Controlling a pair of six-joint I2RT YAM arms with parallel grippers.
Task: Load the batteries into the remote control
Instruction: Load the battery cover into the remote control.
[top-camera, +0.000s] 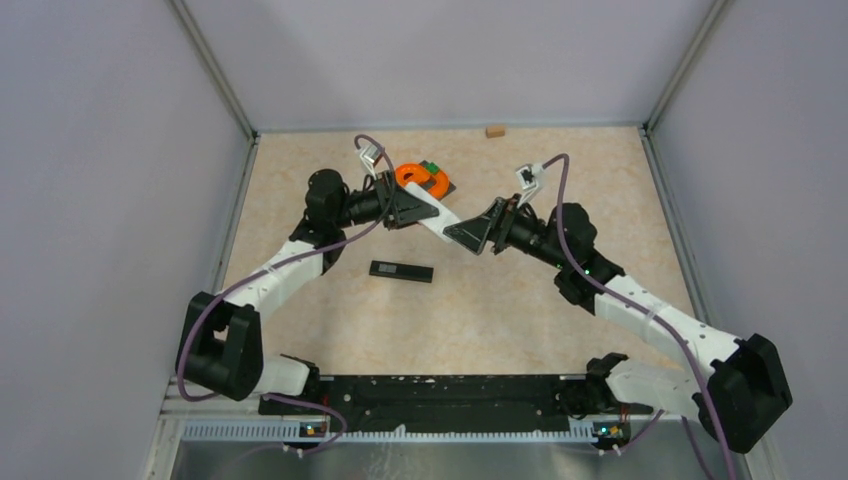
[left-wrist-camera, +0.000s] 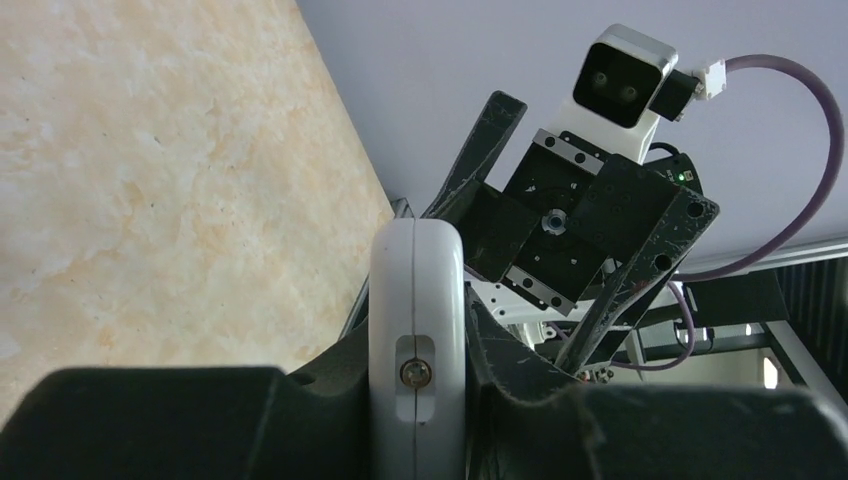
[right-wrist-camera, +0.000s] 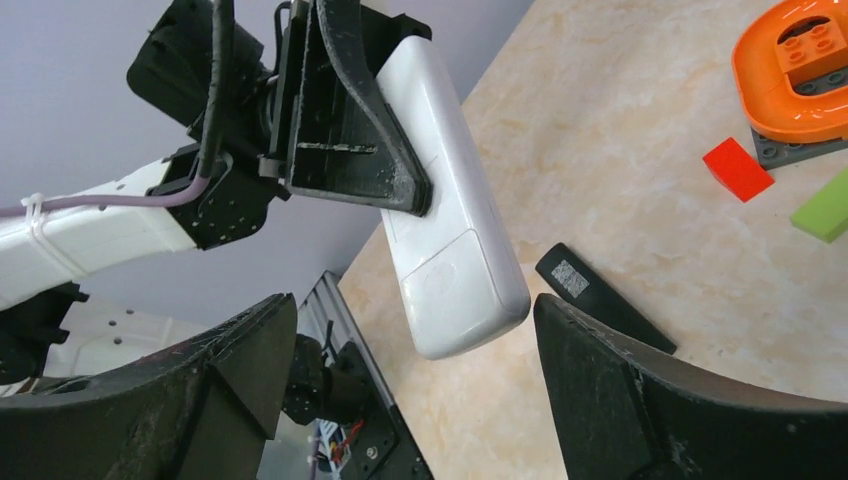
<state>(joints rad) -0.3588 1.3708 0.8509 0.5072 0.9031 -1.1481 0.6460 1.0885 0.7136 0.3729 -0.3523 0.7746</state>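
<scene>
You held the white remote (right-wrist-camera: 450, 230) clamped in your left fingers (right-wrist-camera: 370, 130), clear of the tabletop (right-wrist-camera: 620, 150), so its free end sat between your right fingers (right-wrist-camera: 620, 380), which were spread wide without touching it; no batteries showed near either.

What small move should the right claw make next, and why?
Probably close the right claw on the white remote. Its jaws stand open on both sides of the remote's free end, gripping nothing, while the left claw alone holds the remote above the table.
</scene>
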